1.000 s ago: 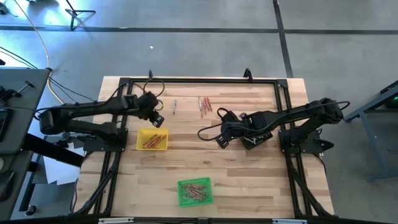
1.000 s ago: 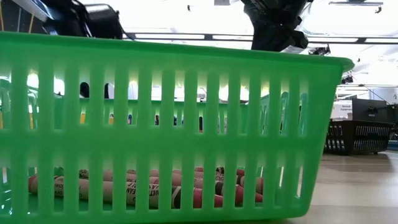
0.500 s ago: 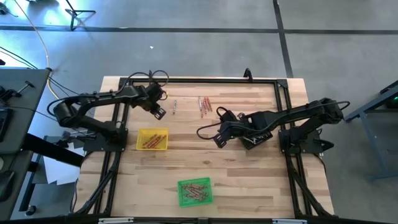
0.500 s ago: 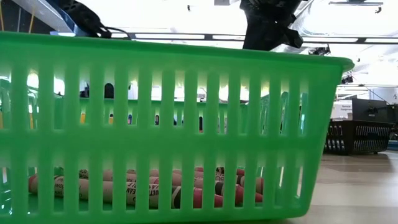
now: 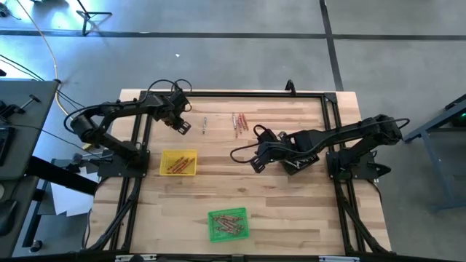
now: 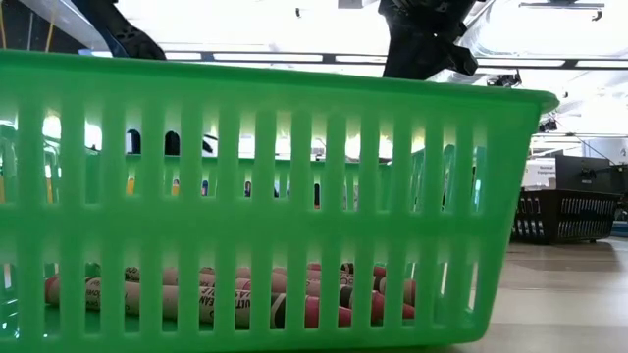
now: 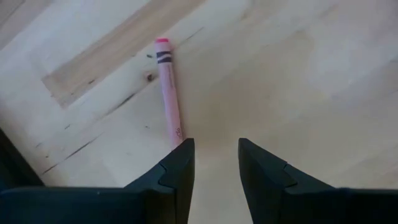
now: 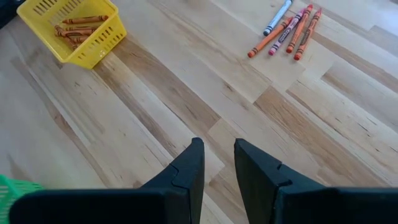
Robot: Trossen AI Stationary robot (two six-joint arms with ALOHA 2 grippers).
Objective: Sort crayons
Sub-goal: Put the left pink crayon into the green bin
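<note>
My left gripper (image 5: 183,129) (image 7: 214,155) is narrowly open and empty over the table's far left part, beyond the yellow tray (image 5: 178,162). A pale pink crayon (image 7: 168,90) lies flat on the wood just ahead of its fingers, and its near end runs under one fingertip. Pale crayons (image 5: 204,125) and a reddish-orange group (image 5: 239,122) (image 8: 289,28) lie on the table at the far middle. My right gripper (image 5: 255,164) (image 8: 219,155) is narrowly open and empty at mid-table. The yellow tray (image 8: 74,31) holds brownish-orange crayons. The green tray (image 5: 228,223) (image 6: 275,196) holds several crayons.
The green tray stands near the front edge and fills the low view. A black tray (image 6: 564,216) shows to its right, farther back. A black frame (image 5: 240,93) runs along the table's far and side edges. Bare wood lies between the trays.
My left gripper has gone from above the yellow tray toward the table's far edge, nearer the pale crayons, while its arm swung outward. My right arm has kept still.
</note>
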